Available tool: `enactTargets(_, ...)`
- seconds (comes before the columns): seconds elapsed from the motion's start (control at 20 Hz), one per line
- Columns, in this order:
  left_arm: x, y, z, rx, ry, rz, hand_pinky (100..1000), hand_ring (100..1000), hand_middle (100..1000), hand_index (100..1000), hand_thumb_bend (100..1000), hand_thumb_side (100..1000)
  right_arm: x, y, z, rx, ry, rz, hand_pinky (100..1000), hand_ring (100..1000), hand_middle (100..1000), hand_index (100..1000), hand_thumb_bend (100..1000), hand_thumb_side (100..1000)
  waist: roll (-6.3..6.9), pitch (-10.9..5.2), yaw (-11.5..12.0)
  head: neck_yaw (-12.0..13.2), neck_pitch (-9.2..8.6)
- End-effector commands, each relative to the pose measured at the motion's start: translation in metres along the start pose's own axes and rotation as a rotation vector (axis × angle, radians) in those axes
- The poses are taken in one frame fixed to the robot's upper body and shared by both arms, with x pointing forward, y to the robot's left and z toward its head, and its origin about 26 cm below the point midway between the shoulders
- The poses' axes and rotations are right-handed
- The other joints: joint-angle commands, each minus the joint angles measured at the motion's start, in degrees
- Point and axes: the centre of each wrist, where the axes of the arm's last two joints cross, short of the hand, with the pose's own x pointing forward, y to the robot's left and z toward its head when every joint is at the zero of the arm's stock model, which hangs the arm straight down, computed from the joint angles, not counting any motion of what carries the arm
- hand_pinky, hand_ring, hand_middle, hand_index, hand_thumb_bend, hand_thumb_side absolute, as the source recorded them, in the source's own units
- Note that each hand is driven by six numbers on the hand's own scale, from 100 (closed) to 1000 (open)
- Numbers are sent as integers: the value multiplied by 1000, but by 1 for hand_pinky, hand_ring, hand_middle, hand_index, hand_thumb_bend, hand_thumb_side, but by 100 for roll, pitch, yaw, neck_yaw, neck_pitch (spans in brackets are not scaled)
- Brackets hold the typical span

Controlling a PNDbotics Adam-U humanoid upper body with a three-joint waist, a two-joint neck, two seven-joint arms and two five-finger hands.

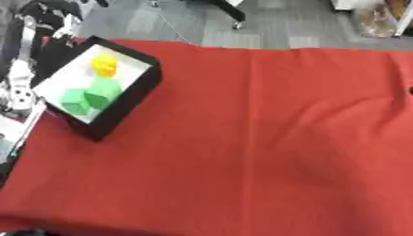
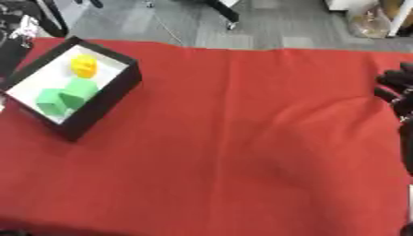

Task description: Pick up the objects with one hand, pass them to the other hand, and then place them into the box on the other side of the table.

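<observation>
Red cloth (image 1: 258,138) covers the whole worktop, creased in long shallow folds.

Right hand (image 2: 397,90): visible only in the right eye view, at the right edge, about mid-height. Black fingers (image 2: 387,79) show over the cloth edge; whether they are spread or curled cannot be told, as they are blurred and cut by the frame. Nothing is seen held in them.

Left hand: seen at the far left edge of both views. White and black arm hardware (image 1: 20,87) stands along the far left edge of the left eye view, just beside the box; pale fingers can be made out there.

Box (image 1: 133,99): black walls, pale floor, set askew at the opposite side of the worktop from the right fingers, well apart from them. It sits on the cloth near the far left corner.

Contents of the box: one yellow object (image 1: 104,65) at the end farther from the camera, and two green blocks (image 1: 90,96) at the nearer end, touching or nearly touching each other. All three lie inside the walls. The yellow object is apart from the green pair by a small gap.

Grey floor (image 1: 242,23) lies beyond the far edge of the worktop.
</observation>
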Motion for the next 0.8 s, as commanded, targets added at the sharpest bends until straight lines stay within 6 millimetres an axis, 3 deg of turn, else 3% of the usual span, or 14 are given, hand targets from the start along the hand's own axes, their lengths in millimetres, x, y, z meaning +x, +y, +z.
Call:
enactTargets(0.05, 15, -21, 11, -14, -99, 192, 734, 769, 786, 794, 198, 852, 9, -1, -3, -35, -25, 108, 821, 822, 738, 832, 262, 717, -83, -70, 9, -333, -10)
enactTargets(0.2, 18, -42, 22, -58, -114, 303, 734, 768, 786, 791, 193, 856, 7, 2, -2, -68, -17, 187, 821, 833, 753, 836, 260, 706, -99, -39, 4, -522, -10)
enactTargets(0.35, 18, -45, 24, -67, -117, 322, 734, 768, 786, 791, 193, 856, 6, 5, -2, -78, -16, 210, 821, 833, 753, 836, 260, 706, -100, -34, 6, -554, -10)
enactTargets(0.4, 18, -47, 25, -73, -112, 328, 733, 766, 786, 782, 167, 873, 5, 7, -2, -79, -12, 209, 825, 885, 823, 844, 250, 666, -106, -14, -14, -619, -10)
enactTargets(0.45, 18, -52, 29, -92, -101, 351, 734, 767, 787, 781, 166, 872, 3, 9, -1, -75, -11, 207, 826, 892, 832, 845, 249, 661, -101, 33, -79, -670, -10)
enactTargets(0.65, 31, -84, 44, -210, -93, 507, 732, 764, 785, 777, 158, 874, -4, 13, 1, -92, -5, 206, 825, 898, 845, 844, 243, 640, -80, 92, -131, -808, -10)
enactTargets(0.8, 36, -95, 50, -262, -87, 543, 732, 763, 784, 775, 153, 878, -8, 15, 1, -99, 4, 199, 824, 889, 834, 843, 238, 633, -107, 109, -82, -839, -10)
